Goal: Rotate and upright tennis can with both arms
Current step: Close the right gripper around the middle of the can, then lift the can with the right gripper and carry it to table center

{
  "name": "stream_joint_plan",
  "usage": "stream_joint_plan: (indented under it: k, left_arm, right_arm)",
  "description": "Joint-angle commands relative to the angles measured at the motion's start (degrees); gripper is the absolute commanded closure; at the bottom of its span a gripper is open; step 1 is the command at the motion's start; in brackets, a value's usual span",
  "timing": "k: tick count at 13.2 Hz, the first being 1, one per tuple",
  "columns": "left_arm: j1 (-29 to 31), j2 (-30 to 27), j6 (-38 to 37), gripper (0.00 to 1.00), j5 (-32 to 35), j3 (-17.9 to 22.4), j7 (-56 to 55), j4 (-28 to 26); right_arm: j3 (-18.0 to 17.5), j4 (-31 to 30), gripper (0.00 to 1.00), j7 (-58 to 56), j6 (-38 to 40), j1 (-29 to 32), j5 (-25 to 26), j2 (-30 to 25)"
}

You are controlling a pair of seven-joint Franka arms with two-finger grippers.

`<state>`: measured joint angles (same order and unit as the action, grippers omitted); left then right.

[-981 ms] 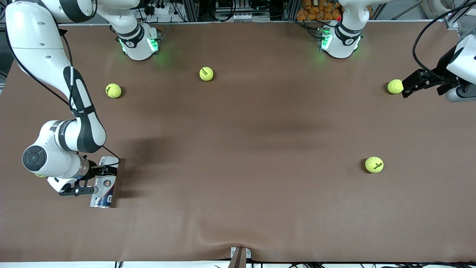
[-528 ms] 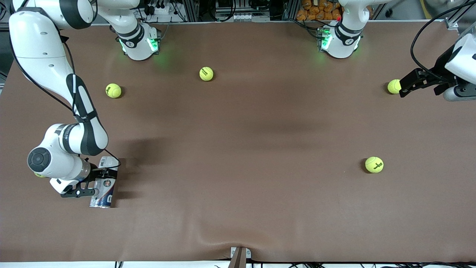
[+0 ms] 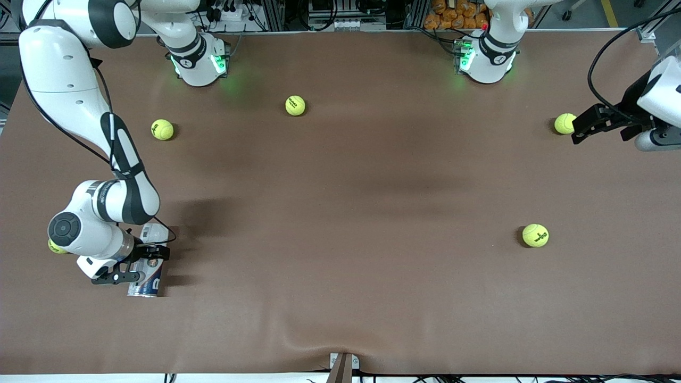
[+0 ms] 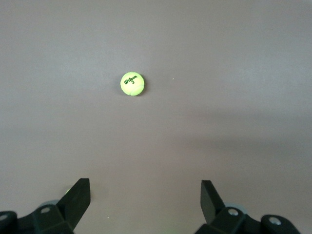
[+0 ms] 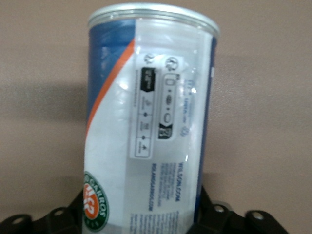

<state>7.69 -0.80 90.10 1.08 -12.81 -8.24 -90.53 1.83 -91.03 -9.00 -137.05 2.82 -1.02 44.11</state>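
The tennis can (image 3: 146, 263) lies at the right arm's end of the table, the right gripper (image 3: 139, 264) closing around it. The smooth tube could slip or roll. The left gripper (image 3: 585, 124), spread empty, waits at three o'clock.

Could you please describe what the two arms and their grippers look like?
Both arms are glossy white, rounded segments with dark grey joint bands; their bases glow green. The right arm carries a thin black cable along its links. Black cables loop to the left arm. The right gripper and left gripper are black, two-fingered, with angular fingers.
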Motion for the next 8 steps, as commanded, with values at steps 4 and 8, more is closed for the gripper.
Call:
stream_joint_plan:
  k: [4,8]
  left_arm:
    - [0.66,0.44,1.74,0.0,-0.9,-0.2,0.51,0.09]
    - [1.8,1.06,1.74,0.0,-2.13,-0.2,0.94,0.35]
  right_arm:
    - [-0.95,3.39,0.52,-4.34,2.58,-1.4,0.06,-2.71]
    - [-0.87,6.3,0.51,-9.89,2.58,-8.59,0.23,-5.61]
